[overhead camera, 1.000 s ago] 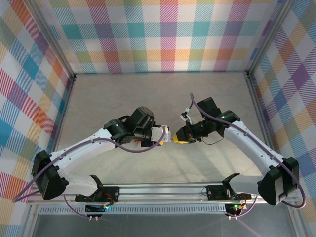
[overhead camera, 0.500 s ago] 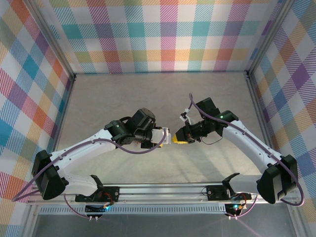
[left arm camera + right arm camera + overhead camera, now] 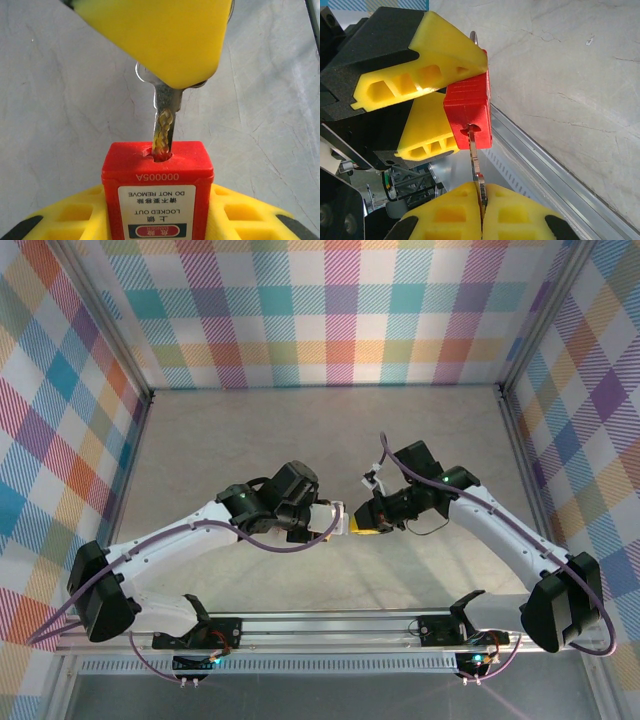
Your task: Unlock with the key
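My left gripper [image 3: 157, 212] is shut on a red padlock [image 3: 157, 190] with a white "LOCKED OUT" label, one yellow finger [image 3: 240, 215] on each side of its body. A silver key [image 3: 164, 120] has its tip in the keyhole on the padlock's end face, with most of the blade still outside. In the right wrist view my right gripper [image 3: 481, 212] is shut on the key [image 3: 475, 155] by its head, and the padlock [image 3: 467, 105] sits straight ahead between the left fingers [image 3: 420, 65]. From above, the left gripper [image 3: 330, 518] and right gripper [image 3: 360, 522] meet tip to tip over the middle of the table.
The grey table [image 3: 320, 430] is walled by plaid panels on three sides. An aluminium rail [image 3: 330, 625] carrying both arm bases runs along the near edge. Purple cables loop off both arms.
The two grippers have stayed almost where they were. Both grips are unchanged.
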{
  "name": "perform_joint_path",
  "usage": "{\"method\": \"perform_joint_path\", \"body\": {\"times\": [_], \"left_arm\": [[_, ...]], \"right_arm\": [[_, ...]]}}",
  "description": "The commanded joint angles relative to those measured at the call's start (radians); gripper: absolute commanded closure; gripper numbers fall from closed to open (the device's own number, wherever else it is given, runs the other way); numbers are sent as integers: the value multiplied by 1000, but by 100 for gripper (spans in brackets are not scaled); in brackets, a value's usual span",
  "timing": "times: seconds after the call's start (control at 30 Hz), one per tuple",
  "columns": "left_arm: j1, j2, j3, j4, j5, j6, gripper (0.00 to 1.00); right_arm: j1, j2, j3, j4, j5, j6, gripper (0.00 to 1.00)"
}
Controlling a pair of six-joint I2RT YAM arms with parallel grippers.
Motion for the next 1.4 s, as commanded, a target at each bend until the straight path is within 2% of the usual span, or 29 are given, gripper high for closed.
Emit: {"method": "perform_joint_path", "body": {"times": [0.0, 0.27, 0.43, 0.7, 1.0, 1.1, 1.37], "left_arm": [[-24, 6, 34, 30, 9, 23, 97], [-79, 9, 34, 30, -37, 66, 99], [-84, -3, 47, 33, -17, 60, 100], [-81, -31, 49, 124, 110, -93, 100], [-79, -48, 30, 140, 218, -156, 100], [-79, -50, 17, 146, 220, -157, 100], [-100, -13, 30, 131, 171, -140, 100]], "right_arm": [[20, 7, -10, -7, -39, -28, 100], [20, 55, -10, 22, -44, -45, 100], [20, 68, -9, 29, -32, -78, 100], [20, 20, -79, 141, -64, -53, 100], [18, -23, -73, 14, 13, -193, 100], [18, -13, -58, -22, 41, -224, 100], [20, 20, -45, 2, -2, -199, 100]]}}
